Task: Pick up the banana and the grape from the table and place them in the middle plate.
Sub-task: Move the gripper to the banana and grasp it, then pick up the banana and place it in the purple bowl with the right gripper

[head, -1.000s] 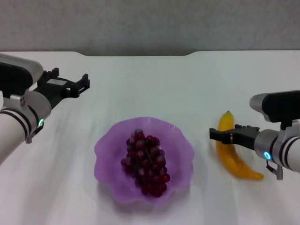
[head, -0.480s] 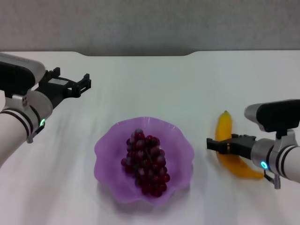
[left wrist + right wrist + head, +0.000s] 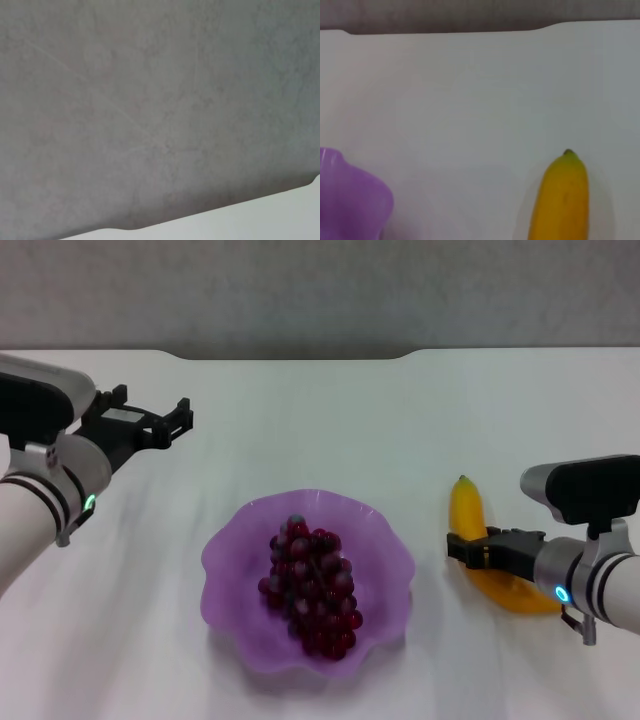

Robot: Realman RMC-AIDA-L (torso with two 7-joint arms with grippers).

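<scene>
The banana (image 3: pixel 466 510) lies on the white table (image 3: pixel 330 420) to the right of the middle plate (image 3: pixel 225 550), a purple dish with a wavy rim. My right gripper (image 3: pixel 462 548) reaches across the banana's middle and is shut on the banana. In the right wrist view the banana's green-tipped end (image 3: pixel 560 200) shows well to the right of the plate. The grape bunch (image 3: pixel 310 590) rests inside the plate. My left gripper (image 3: pixel 153 400) hovers open and empty over the table's far left.
A grey wall (image 3: pixel 150 100) rises behind the table's far edge (image 3: pixel 280 205). Bare white tabletop lies between the plate and each arm.
The right gripper came down onto the banana. The banana's tip then swung left, toward the plate. The left arm has barely moved.
</scene>
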